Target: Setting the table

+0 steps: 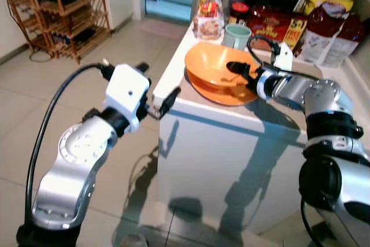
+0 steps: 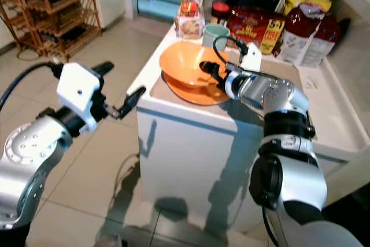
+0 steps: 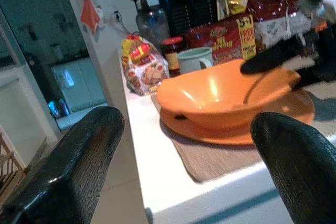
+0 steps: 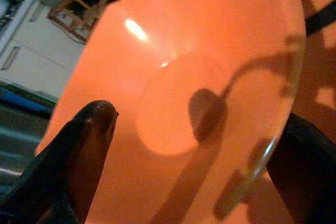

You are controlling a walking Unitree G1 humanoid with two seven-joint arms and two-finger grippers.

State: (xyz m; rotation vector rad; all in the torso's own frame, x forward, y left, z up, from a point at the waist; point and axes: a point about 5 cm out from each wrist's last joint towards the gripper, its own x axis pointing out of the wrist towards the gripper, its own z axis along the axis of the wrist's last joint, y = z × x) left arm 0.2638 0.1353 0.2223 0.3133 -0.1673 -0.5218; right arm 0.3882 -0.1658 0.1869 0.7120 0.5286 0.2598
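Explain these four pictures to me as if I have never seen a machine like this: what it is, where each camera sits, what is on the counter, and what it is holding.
This is a humanoid robot with two silver arms, each ending in two long black fingers. The two wide pictures come from its head, looking down at a white counter. The other two come from cameras on its wrists, looking along the fingers.

On the counter an orange bowl sits on an orange plate over a tan mat. Behind stand a pale green mug, a jar and snack packets.

The right gripper has one finger inside the bowl and one outside its rim, apparently taking hold; whether it grips firmly I cannot tell. The left gripper is open and holds nothing, beside the counter's edge.
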